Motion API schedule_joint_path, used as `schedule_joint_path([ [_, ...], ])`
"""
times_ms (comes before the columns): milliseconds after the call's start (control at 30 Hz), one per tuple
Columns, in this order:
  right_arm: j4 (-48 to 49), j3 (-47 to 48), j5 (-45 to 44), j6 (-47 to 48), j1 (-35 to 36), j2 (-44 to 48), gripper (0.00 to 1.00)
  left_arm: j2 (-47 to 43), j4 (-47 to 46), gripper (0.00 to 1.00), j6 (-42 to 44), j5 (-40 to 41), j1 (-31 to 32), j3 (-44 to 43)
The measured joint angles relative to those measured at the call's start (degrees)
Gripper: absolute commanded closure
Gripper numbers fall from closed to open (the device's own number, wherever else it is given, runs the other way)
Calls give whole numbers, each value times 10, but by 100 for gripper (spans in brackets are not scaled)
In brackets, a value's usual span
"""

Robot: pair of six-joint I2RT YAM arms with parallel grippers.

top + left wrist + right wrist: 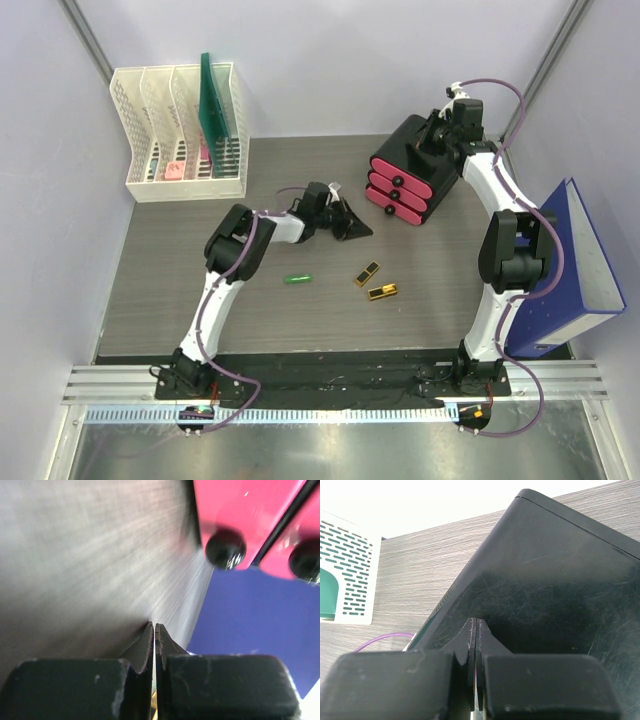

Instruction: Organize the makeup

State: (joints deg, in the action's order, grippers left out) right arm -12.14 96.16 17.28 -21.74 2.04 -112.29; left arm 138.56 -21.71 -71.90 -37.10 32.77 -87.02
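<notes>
Here the left fingers (146, 647) and right fingers (469, 640) are pressed together, empty. The drawer box (550, 580) should be steadied from above while one knob (225, 547) is gripped squarely.

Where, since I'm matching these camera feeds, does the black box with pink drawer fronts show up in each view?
Top external: the black box with pink drawer fronts sits upper right of centre, fronts facing lower left.
Left wrist: the box fills the top right corner, showing pink fronts and black knobs.
Right wrist: the box shows as a plain black panel across centre and right.
Shared landmark: the grey wood-grain tabletop, in all three.
</notes>
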Motion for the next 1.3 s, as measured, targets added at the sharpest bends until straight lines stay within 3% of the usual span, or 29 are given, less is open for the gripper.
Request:
schedule_joint_path([
  [33,0,0,0,0,0,0,99,-4,5,85,6,-1,0,3],
  [100,0,0,0,0,0,0,99,-10,14,73,17,-4,1,6],
  [133,0,0,0,0,0,0,99,-10,9,61,17,-6,1,6],
  [233,0,0,0,0,0,0,99,-10,-22,49,-17,-9,1,5],
  [300,1,-1,0,0,0,0,99,-1,-61,46,-51,-7,1,0],
  [733,3,-3,0,0,0,0,99,70,-172,52,-189,53,10,-63],
  [967,3,-3,1,0,0,0,99,95,-172,52,-208,73,22,-105],
  [1300,3,-3,0,0,0,0,99,107,-161,65,-209,78,29,-124],
])
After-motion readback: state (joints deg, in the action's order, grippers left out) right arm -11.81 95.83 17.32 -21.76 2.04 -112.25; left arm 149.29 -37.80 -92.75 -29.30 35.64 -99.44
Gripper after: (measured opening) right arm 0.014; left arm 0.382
